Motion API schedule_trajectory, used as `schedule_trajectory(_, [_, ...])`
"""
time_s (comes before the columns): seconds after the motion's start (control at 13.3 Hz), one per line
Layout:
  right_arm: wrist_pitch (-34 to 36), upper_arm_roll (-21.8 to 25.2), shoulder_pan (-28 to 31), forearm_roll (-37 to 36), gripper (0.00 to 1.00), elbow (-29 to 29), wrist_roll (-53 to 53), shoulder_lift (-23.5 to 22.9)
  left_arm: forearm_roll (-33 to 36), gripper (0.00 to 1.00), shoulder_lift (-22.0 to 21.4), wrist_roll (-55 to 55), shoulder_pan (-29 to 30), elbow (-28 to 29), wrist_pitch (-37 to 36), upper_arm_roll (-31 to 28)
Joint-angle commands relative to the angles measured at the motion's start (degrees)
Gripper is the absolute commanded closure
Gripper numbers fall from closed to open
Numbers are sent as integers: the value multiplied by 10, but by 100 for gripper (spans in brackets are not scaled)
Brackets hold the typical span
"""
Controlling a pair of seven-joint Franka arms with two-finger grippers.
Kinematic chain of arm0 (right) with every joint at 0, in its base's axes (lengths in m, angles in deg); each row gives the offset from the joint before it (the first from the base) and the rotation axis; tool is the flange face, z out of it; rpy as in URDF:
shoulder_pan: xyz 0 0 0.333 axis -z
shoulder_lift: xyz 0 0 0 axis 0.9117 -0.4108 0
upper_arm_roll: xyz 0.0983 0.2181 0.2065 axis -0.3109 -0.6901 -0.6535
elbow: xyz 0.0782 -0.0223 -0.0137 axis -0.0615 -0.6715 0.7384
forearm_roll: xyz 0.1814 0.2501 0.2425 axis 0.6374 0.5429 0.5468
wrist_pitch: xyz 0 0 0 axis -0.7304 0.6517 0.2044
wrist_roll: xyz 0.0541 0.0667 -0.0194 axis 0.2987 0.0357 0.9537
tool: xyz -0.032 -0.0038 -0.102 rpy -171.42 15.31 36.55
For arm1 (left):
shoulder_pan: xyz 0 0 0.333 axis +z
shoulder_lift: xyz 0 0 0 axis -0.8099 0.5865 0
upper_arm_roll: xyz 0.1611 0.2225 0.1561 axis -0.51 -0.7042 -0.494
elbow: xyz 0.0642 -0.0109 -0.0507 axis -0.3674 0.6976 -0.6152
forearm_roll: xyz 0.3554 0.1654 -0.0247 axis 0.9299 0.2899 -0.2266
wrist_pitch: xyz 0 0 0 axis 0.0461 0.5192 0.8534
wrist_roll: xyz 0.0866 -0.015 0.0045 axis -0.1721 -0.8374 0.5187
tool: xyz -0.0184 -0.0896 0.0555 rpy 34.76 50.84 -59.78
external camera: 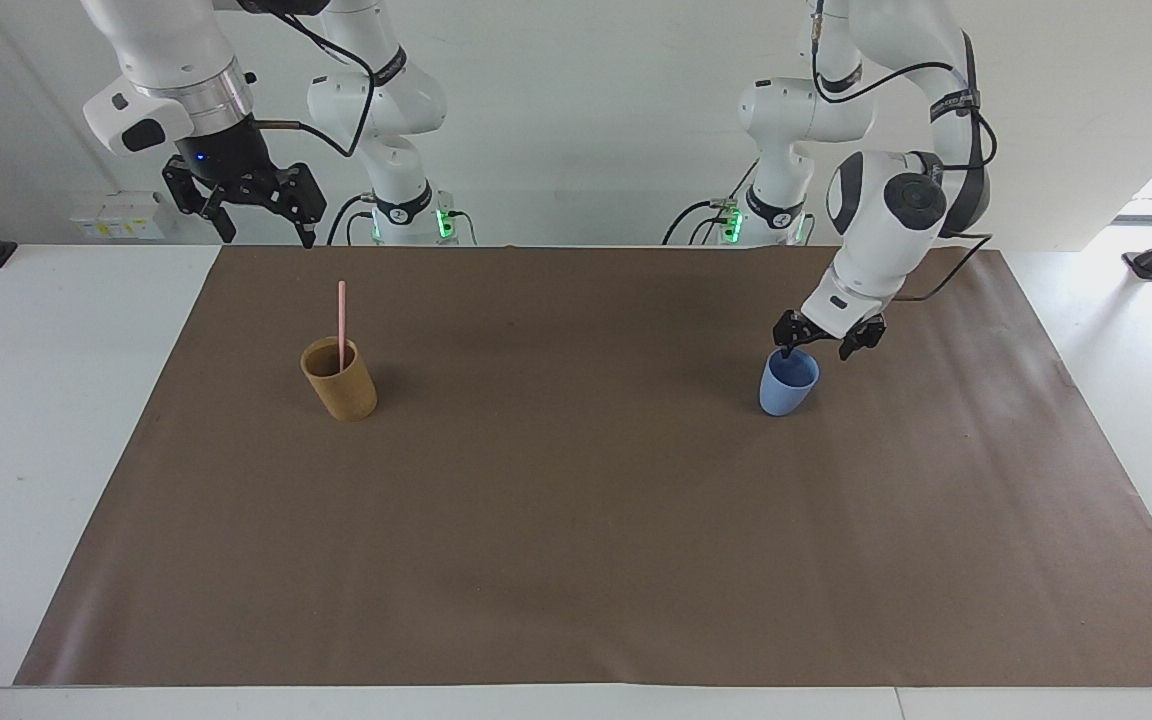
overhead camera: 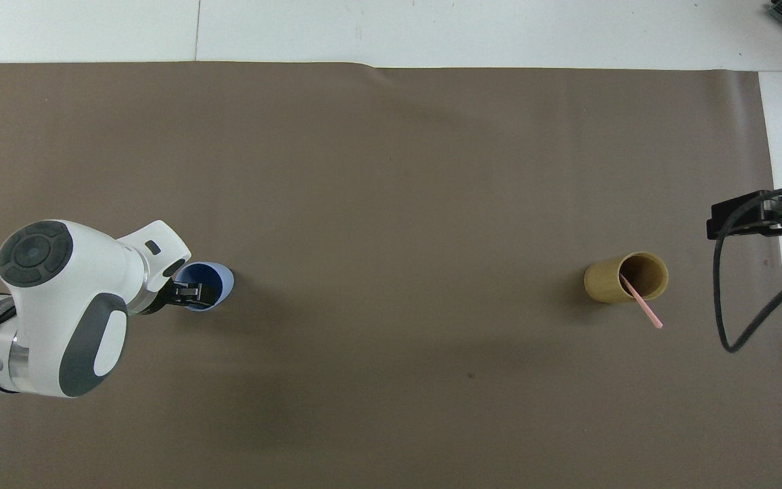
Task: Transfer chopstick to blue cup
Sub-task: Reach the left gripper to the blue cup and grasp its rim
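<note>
Two cups stand on one brown mat (external camera: pixel 576 560): a tan cup (external camera: pixel 339 379) holding one pink chopstick (external camera: pixel 341 322), and a blue cup (external camera: pixel 788 382) toward the left arm's end. Left gripper (external camera: pixel 818 349) sits at the blue cup's rim, fingers spread, one inside; right gripper (external camera: pixel 254 210) waits spread, empty
</note>
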Motion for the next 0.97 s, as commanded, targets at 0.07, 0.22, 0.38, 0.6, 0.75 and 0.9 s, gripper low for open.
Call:
schedule_trajectory(0.07, [4,-4,12,12,0,-10,13,10,0,100,15,2,-7,-27,11,-7])
schedule_trajectory(0.22, [3,-3,12,12,0,-10,12,10,1,100,31,4,-7,-52,15,-7])
schedule_trajectory(0.38, [-11,-3,11,12,0,-11,10,10,2,100,32,9,-7,-62,13,-7])
schedule_trajectory(0.6, [-15,-5,10,12,0,-12,9,10,4,100,30,18,-7,-79,8,-7])
schedule_trajectory(0.75, [-17,-6,10,12,0,-12,10,10,4,100,30,14,-7,-130,-22,-7])
schedule_trajectory(0.9, [-18,-6,7,12,0,-13,9,10,3,100,45,9,-14,-216,-110,-4])
